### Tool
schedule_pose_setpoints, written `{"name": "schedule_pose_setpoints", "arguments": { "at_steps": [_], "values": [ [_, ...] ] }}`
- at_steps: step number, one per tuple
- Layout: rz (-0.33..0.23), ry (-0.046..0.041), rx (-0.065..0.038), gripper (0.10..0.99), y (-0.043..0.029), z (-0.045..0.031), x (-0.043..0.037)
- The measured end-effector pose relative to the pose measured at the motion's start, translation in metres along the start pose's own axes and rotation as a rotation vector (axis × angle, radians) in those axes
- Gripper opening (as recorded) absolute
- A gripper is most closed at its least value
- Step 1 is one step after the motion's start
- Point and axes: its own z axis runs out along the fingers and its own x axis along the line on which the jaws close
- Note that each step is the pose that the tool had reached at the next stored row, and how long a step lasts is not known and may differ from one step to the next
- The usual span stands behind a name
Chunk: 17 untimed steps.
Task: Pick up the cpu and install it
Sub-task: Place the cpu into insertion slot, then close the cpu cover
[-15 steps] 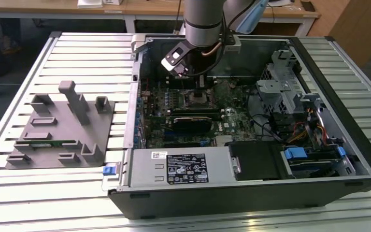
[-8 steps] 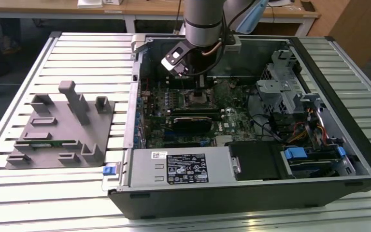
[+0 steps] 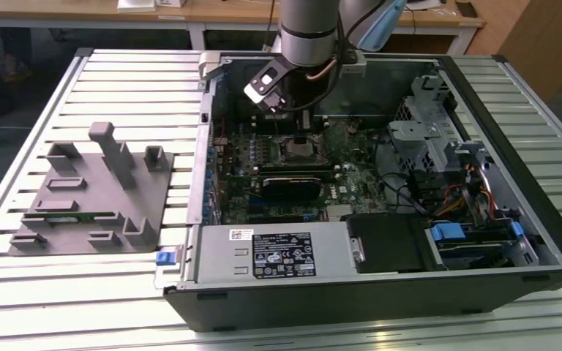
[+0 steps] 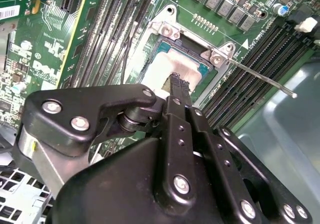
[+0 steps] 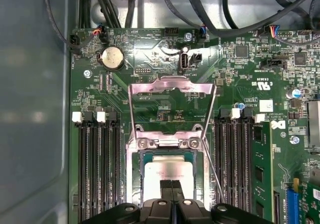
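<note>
Cpu sits flat in the motherboard socket, retention frame raised; gripper jaws pressed together over its silver lid. Probably light, stiff, fragile: hold its edges.

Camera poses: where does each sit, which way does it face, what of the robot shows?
Exterior view: off the arm, high, looking down into the open computer case; the arm shows.
First wrist view: on the wrist, squarely facing the motherboard and the cpu in its socket; the gripper shows.
Second wrist view: on the wrist, slanting over the gripper toward the cpu.
Both wrist views share cpu and gripper.
</note>
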Motion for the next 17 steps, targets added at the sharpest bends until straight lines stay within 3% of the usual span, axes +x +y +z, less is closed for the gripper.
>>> {"name": "schedule_pose_setpoints", "arguments": {
  "at_steps": [17],
  "values": [
    [0.000, 0.0000, 0.000, 0.106, 0.0008, -0.0166, -0.0003]
  ]
}}
